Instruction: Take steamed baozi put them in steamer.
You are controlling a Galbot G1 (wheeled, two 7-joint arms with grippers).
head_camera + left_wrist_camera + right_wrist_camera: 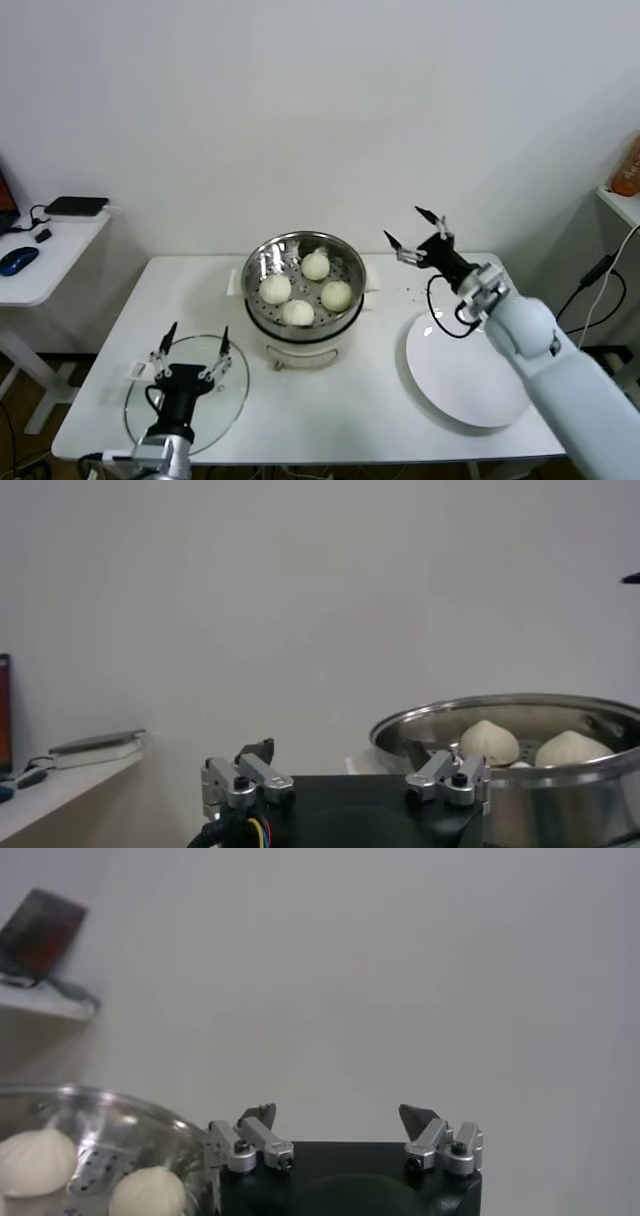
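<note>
Four steamed baozi (300, 290) are seen inside the steamer (303, 340) at desk (380, 410) centre. The right claw (417, 232), released and empty, is held at its 3 o'clock; the left claw (192, 345), also released, is parked over the glass lid (235, 395) at 7 o'clock.

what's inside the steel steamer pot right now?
Four cream-white round baozi sit on the perforated tray inside the shiny round steel steamer, no lid on it. Whatever lies below the tray is hidden by it.
</note>
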